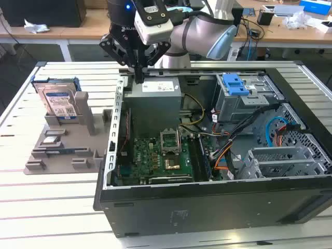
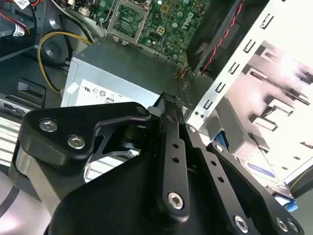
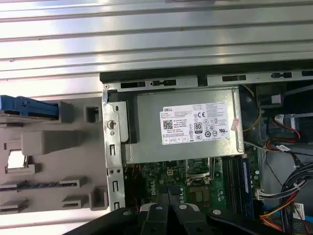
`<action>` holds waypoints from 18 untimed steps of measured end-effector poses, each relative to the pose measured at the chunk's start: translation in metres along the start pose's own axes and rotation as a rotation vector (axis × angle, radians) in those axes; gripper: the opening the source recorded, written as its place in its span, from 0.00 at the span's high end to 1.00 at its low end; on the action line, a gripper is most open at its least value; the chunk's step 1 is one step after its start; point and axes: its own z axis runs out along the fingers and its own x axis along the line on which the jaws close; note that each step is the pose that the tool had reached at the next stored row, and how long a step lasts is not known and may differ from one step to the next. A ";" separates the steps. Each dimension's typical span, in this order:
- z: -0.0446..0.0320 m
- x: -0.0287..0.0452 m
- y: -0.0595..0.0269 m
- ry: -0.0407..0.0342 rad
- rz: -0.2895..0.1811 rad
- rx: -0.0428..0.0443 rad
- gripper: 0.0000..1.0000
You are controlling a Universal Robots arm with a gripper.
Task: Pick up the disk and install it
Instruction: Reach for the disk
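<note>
Nearest in the exterior view, a pale table of ribbed aluminium slats (image 1: 52, 207) is seen, and on it an open black tower computer case (image 1: 207, 207) is laid on its side. Inside the case a green circuit board (image 1: 150, 161) is exposed, with bundled coloured cables (image 1: 228, 150) to the exterior view's right of it. Beyond the board, a large grey metal power supply box with a white sticker (image 1: 155, 101) is set at the far end of the case. A blue plastic latch on a grey metal cage (image 1: 236, 85) is found further to the exterior view's right.

The black 2-fingered gripper (image 1: 139, 77) is held pointing down over the corner of the power supply box at the exterior view's left, by the case wall. Its fingers are brought together and nothing is clamped between them.

The disk, a flat silver-and-black hard drive with a white and blue label and blue side rails (image 1: 58, 101), is stood upright in a grey plastic fixture (image 1: 67, 148) on the table. It is outside the case at the exterior view's left, apart from the gripper.

Behind the table, wooden desks (image 1: 290, 31) strewn with small items are seen
</note>
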 end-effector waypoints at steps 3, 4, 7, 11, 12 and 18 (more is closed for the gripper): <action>-0.0004 0.0144 -0.0011 0.0000 0.000 0.0000 0.89; -0.0005 0.0188 -0.0014 0.0000 0.000 0.0000 0.89; -0.0006 0.0247 -0.0018 0.0000 0.000 0.0000 0.89; -0.0010 0.0367 -0.0027 0.0000 0.000 0.0000 0.89; -0.0011 0.0398 -0.0030 0.0000 0.000 0.0000 0.89; -0.0017 0.0774 -0.0055 0.0000 0.000 0.0000 0.89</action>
